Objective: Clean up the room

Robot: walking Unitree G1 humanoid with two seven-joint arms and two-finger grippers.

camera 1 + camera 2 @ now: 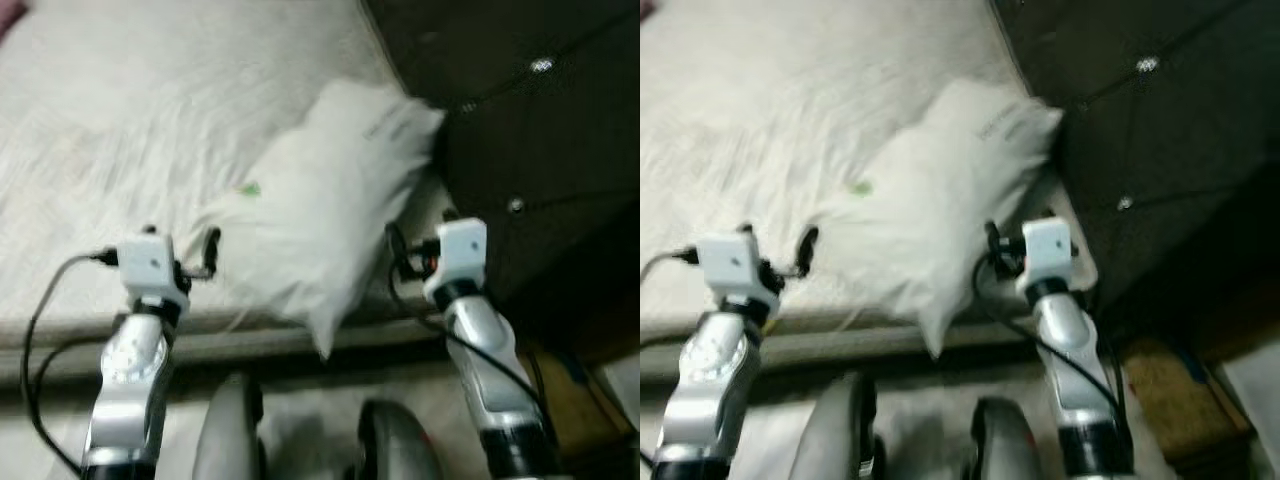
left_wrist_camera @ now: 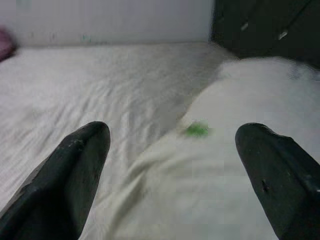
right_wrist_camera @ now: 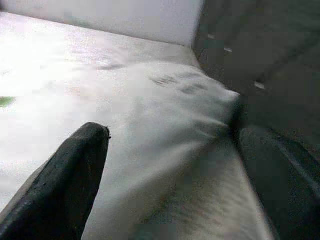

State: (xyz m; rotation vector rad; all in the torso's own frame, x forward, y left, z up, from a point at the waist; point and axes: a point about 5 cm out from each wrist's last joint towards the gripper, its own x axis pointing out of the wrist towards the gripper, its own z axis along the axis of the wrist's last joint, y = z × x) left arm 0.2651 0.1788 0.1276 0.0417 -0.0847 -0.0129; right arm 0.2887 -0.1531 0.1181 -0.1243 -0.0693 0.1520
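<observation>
Both pincers released, nothing grasped: left gripper point(image 1: 208, 250) lower left of frame, right gripper point(image 1: 395, 250) lower right, flanking the white pillow point(image 1: 320, 220). Pillow lies diagonally mid-frame on the bed point(image 1: 120, 130), one corner overhanging the near edge, far end beside the dark headboard point(image 1: 530, 130). Likely best: close in evenly from both sides, grip low, lift together.

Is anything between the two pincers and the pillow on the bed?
Nothing visible. The left pincer and right pincer, both open, flank the white pillow, with only bare sheet around it.
</observation>
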